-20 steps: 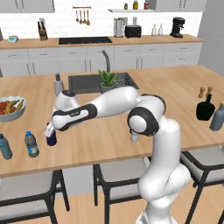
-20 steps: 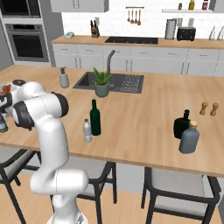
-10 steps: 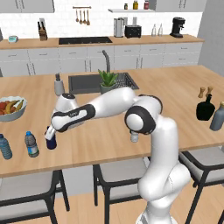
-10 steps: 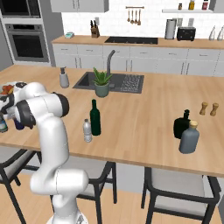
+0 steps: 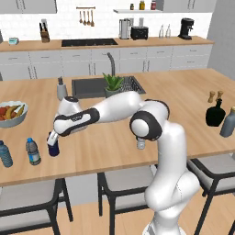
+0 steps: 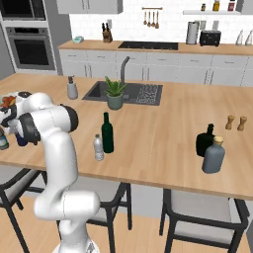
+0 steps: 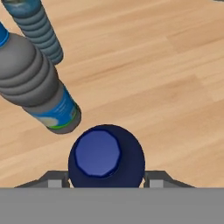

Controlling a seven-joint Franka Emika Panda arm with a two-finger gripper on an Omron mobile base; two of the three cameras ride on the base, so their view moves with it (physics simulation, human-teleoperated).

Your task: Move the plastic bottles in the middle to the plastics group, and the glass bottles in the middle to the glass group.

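Carrying: the arm reaches far out toward nine o'clock over the island counter.
Plastics group: two water bottles stand upright near the counter's front edge.
Navy bottle: just beside them, at their three o'clock, upright.
Gripper: clamped on the navy bottle.
Advice: set it down level, clear of its neighbours, and release only once it rests.

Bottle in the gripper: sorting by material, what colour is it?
Dark navy blue bottle, clearest in the hand view.

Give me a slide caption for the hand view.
Jaws flank the navy bottle from above, beside two water bottles on the wooden counter.
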